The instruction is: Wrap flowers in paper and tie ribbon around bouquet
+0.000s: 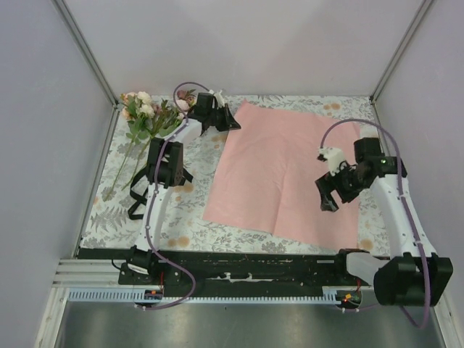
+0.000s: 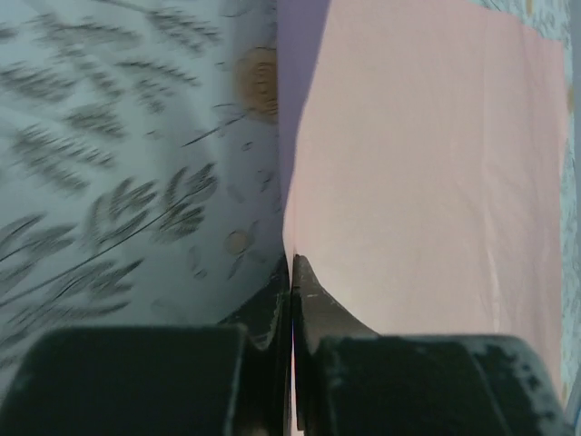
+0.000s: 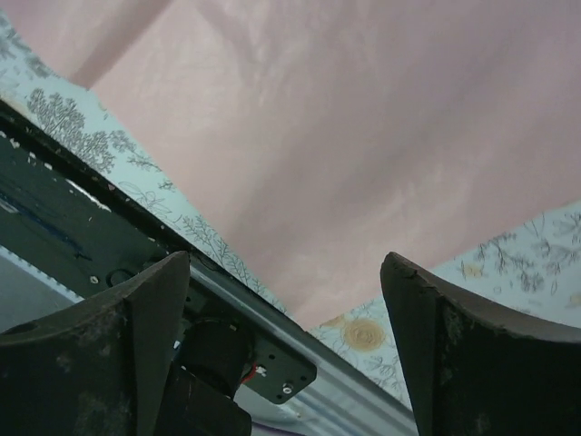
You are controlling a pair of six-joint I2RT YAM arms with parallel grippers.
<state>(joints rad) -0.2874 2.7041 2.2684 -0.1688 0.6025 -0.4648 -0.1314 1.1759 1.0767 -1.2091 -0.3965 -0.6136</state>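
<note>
Mostly flat, pink face up, across the middle of the table: the paper. At its far left corner, a strip of the lilac underside showing. Pinched there at the edge by the left gripper, fingers pressed together on the sheet. Above its near right part, the right gripper, fingers spread wide with nothing between. Further out, at the far left corner of the floral tablecloth, the flowers, blooms far, stems trailing near and left. Just beside the left arm, right of those stems, the black ribbon in loose loops
</note>
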